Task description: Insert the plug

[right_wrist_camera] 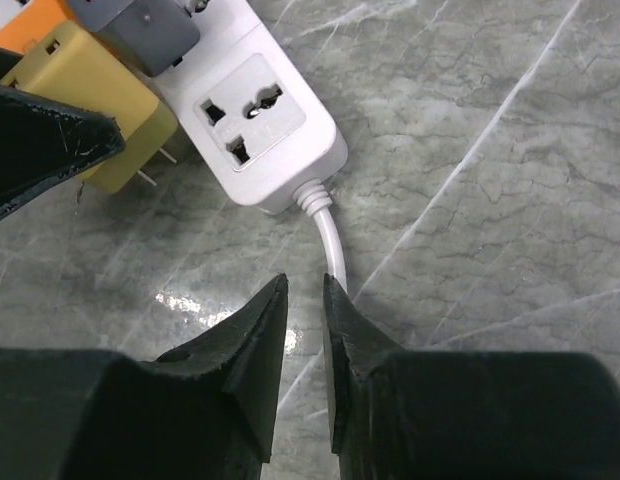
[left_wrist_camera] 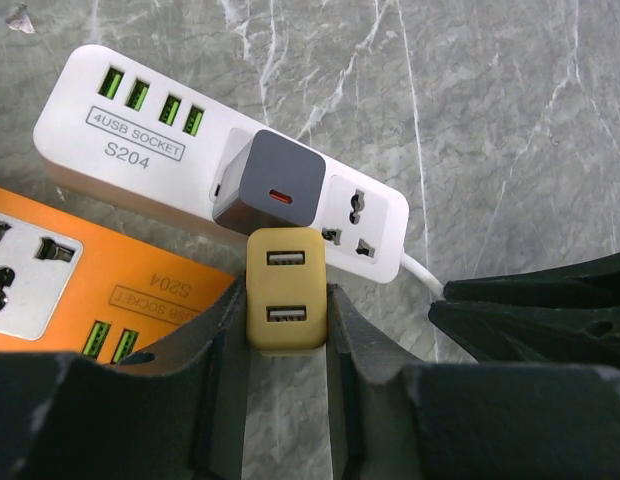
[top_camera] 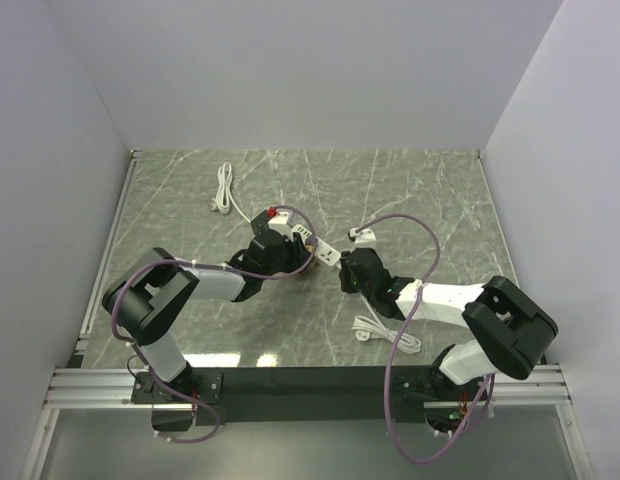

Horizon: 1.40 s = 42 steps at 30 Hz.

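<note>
While my left gripper (left_wrist_camera: 285, 318) is clamped on the yellow plug (left_wrist_camera: 283, 275), its 2 prongs hang just beside the white power strip (left_wrist_camera: 130, 135), not in it. I should lift, slide past the grey adapter (left_wrist_camera: 275, 185) to the free socket (right_wrist_camera: 252, 112), square the prongs, then press straight. My right gripper (right_wrist_camera: 305, 300) straddles the cord (right_wrist_camera: 332, 235), jaws barely apart; I cannot tell whether they pinch it.

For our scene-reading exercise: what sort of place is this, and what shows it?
Likely a robot test cell: white walls enclose a marble-patterned table, the left arm and right arm stand on a near-edge rail, and a white power strip lies out.
</note>
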Tool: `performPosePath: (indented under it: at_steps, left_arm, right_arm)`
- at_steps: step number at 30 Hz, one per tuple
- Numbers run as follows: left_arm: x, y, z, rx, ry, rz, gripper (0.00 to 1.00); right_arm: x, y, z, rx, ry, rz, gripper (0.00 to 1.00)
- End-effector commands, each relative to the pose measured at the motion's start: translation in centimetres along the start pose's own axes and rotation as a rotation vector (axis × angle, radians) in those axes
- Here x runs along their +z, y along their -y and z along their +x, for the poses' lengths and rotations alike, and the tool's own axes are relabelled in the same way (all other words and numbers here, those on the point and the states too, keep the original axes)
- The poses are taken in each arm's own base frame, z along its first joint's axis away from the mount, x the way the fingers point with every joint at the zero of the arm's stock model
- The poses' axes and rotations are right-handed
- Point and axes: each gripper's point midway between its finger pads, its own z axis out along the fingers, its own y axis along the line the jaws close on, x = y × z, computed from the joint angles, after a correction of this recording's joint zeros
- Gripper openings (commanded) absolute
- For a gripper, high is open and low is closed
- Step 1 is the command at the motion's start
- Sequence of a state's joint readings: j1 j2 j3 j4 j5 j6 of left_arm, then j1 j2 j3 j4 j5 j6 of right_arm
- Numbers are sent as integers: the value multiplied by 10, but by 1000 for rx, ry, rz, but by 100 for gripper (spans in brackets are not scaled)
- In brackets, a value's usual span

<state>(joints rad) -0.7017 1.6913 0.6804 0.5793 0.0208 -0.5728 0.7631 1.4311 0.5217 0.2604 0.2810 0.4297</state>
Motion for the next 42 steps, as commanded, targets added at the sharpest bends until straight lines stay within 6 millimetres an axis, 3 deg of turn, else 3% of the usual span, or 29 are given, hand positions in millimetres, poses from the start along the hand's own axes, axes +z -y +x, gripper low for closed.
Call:
performPosePath:
  at_steps: [1, 7, 21, 31, 33, 37, 38, 42]
  left_arm:
    - [7, 11, -17, -4, 52, 25, 1]
    - [5, 10, -17, 5, 53, 23, 1]
    - [4, 0, -6, 18, 21, -7, 1]
    - [1, -8, -11, 21, 44, -43, 1]
    - [1, -12, -14, 23, 52, -57, 1]
    - [2, -18, -19, 26, 65, -79, 1]
    - [2, -19, -21, 27, 71, -80, 1]
    - [4, -25, -26, 36, 82, -109, 1]
  right_arm:
    - [3, 1, -1, 8, 2, 9, 29]
    - [6, 6, 3, 6, -5, 31, 31]
    - [-18, 10, -26, 22, 119, 26, 44]
    - [6, 19, 4, 0, -11, 110, 43]
    - [8, 16, 6, -1, -26, 99, 38]
    - [10, 5, 11, -6, -63, 48, 6]
    - [10, 3, 12, -8, -70, 34, 2]
    - [6, -8, 19, -16, -103, -23, 0]
